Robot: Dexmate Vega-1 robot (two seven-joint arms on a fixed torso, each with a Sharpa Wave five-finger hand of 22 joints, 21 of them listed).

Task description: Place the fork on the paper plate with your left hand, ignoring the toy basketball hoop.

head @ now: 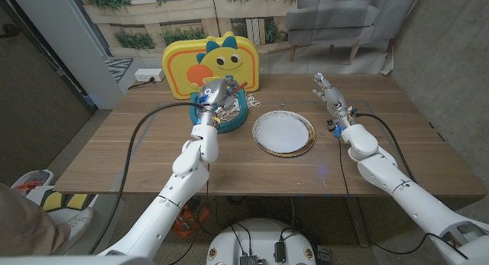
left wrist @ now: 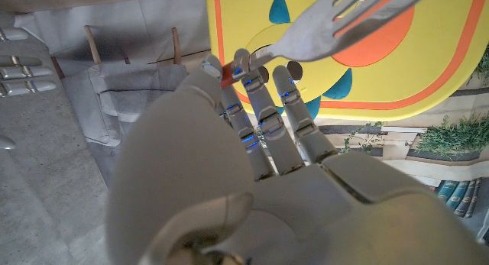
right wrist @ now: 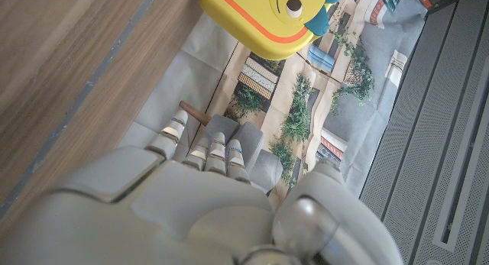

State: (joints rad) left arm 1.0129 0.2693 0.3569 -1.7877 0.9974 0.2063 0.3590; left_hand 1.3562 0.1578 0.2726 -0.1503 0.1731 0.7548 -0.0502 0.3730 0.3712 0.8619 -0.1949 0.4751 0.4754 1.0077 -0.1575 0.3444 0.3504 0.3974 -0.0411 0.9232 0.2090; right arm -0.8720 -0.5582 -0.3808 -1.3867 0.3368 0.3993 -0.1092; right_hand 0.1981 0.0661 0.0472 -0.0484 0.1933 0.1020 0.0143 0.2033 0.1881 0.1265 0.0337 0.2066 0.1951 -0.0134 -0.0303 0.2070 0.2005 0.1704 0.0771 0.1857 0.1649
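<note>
Metal fork (left wrist: pixel 348 21): stiff, light and slick by the look of it. I have it by the handle near the neck, pinched at the tips of my left hand (head: pixel 216 95); the tines stick out free in the left wrist view. It is up off the worktop (head: pixel 137 154), over the blue base (head: pixel 233 116) of the toy hoop, at about 9 o'clock from the plate.
Grip: the fingers (left wrist: pixel 260 105) close on the handle near the metal neck. A pinch this near the neck on the red handle could let the fork swivel, I judge, so slow wrist moves suit it.
Paper plate (head: pixel 283 132): white with a gold rim, lying flat at the worktop's middle; thin and light, likely to slide if nudged. I would lower the fork rather than drop it.
In the way: the yellow dinosaur backboard (head: pixel 212 63) stands at 11 o'clock from the plate, just behind my left hand. Its blue base lies right under the fork, and I judge it the one thing I could catch.
Right hand (head: pixel 328 93): at 1 o'clock from the plate, holding nothing, fingers straight and near together.
</note>
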